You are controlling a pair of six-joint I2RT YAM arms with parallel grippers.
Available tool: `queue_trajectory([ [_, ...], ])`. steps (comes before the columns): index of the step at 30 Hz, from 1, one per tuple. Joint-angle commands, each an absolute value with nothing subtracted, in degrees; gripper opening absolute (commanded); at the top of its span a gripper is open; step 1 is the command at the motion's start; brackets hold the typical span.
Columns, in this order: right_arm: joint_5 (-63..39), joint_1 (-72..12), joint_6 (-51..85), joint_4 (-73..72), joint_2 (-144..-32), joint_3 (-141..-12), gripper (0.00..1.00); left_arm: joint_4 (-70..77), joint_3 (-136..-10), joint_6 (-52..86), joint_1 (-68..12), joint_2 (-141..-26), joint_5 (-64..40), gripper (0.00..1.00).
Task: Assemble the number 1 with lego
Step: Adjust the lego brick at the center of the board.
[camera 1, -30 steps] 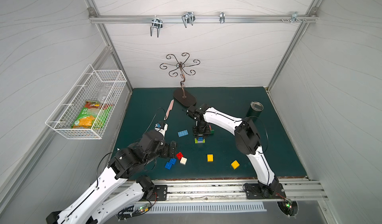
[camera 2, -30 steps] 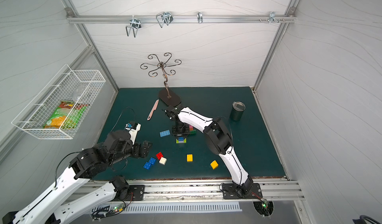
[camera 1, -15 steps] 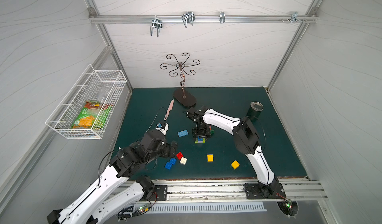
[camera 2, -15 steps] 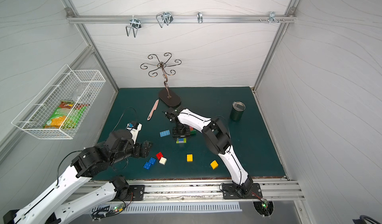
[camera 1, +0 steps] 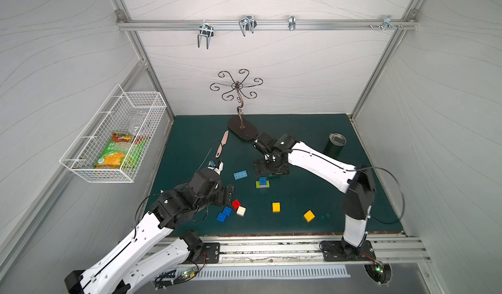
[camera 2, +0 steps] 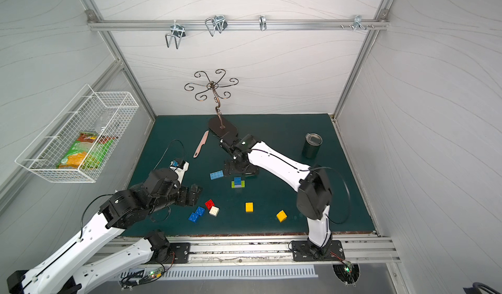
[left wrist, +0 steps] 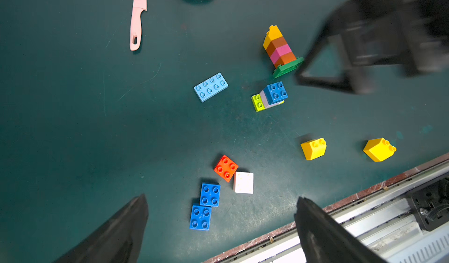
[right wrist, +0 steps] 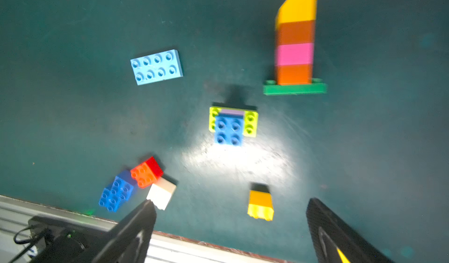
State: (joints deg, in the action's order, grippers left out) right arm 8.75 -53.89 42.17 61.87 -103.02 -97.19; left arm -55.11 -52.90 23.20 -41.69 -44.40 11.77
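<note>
Right wrist view showed the lego tower [right wrist: 295,53] lying flat, yellow tip pointing away from the front rail [right wrist: 14,210], clear of the wide-spread right gripper [right wrist: 230,201].

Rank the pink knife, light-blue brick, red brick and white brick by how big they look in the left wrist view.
1. pink knife, the longest by far
2. light-blue brick
3. red brick and white brick: too alike to rank

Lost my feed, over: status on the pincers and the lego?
Left pincer open, empty. Right pincer open, empty. Lego tower lying flat, not gripped. Pink knife lies apart from it.
</note>
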Motion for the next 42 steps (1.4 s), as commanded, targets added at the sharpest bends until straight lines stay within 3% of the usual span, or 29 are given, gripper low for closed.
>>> queue_trajectory([
  [1, 18.7, -54.0, 43.6, 59.7, -91.2, -87.7, 0.99, -55.0, -55.1, 26.0, -41.8, -48.7, 11.3, 1.00],
  [4, 22.9, -50.9, 48.8, 54.1, -79.7, -74.3, 0.99, -57.3, -55.1, 32.2, -40.5, -54.3, 6.6, 1.00],
  [8, 4.2, -41.3, 44.4, 41.1, -67.7, -59.8, 0.98, -54.5, -49.5, 37.9, -40.6, -57.3, -0.9, 0.99],
  [12, 0.3, -40.9, 43.9, 35.3, -61.4, -52.5, 0.98, -50.3, -41.3, 44.2, -40.6, -55.1, -2.9, 0.94],
  [22, -1.9, -42.6, 40.3, 39.7, -69.8, -56.7, 0.96, -49.6, -32.5, 52.5, -45.2, -50.4, -2.0, 0.89],
  [29, -1.9, -43.3, 40.0, 39.1, -72.1, -58.0, 0.93, -47.6, -26.6, 58.2, -47.4, -48.2, -2.7, 0.76],
  [35, -3.7, -43.3, 39.2, 38.2, -72.2, -57.6, 0.66, -43.6, -24.3, 58.5, -47.4, -50.3, -3.4, 0.58],
  [38, -4.3, -43.3, 39.2, 38.0, -72.4, -57.4, 0.56, -41.6, -24.7, 57.5, -47.2, -53.1, -2.4, 0.47],
  [42, -5.3, -43.3, 39.2, 37.9, -72.7, -57.4, 0.51, -41.0, -26.2, 56.1, -47.1, -56.6, 0.8, 0.41],
])
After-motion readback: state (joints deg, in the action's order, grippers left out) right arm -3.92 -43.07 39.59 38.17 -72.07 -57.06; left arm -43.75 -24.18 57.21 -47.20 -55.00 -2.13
